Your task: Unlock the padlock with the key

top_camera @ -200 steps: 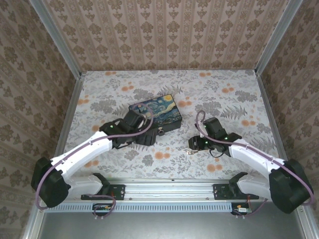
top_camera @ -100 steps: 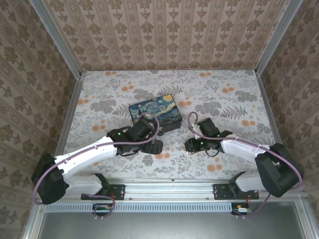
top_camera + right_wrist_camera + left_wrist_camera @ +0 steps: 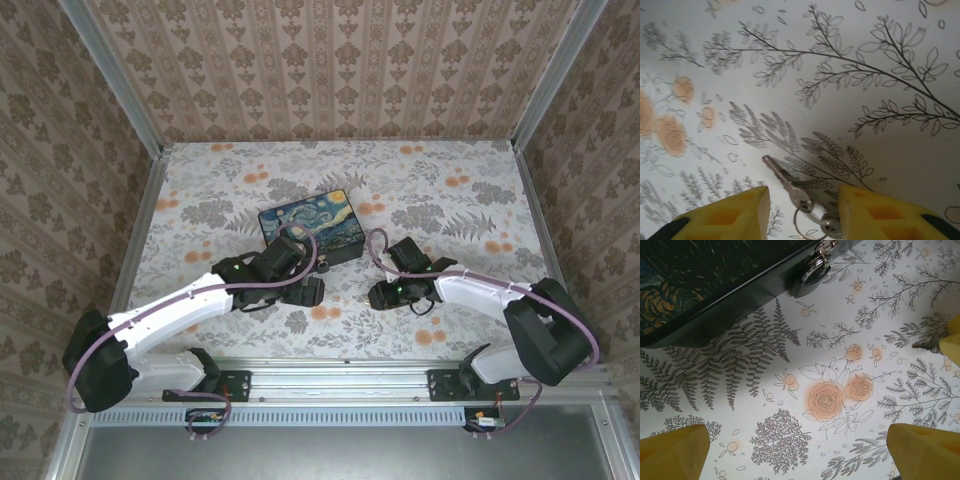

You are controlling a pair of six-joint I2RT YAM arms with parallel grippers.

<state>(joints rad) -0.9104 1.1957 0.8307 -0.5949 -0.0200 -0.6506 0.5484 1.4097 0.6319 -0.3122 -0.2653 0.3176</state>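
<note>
Picking up the key (image 3: 785,182) looked to be the step in hand; it lay flat on the floral table (image 3: 865,60), between the parted fingers of the right gripper (image 3: 802,202), not yet pinched; the next move called for closing squarely on it without nudging it aside. The left gripper (image 3: 795,450) hung wide open, empty, near the padlock (image 3: 815,270) on the painted box (image 3: 700,285).
</note>
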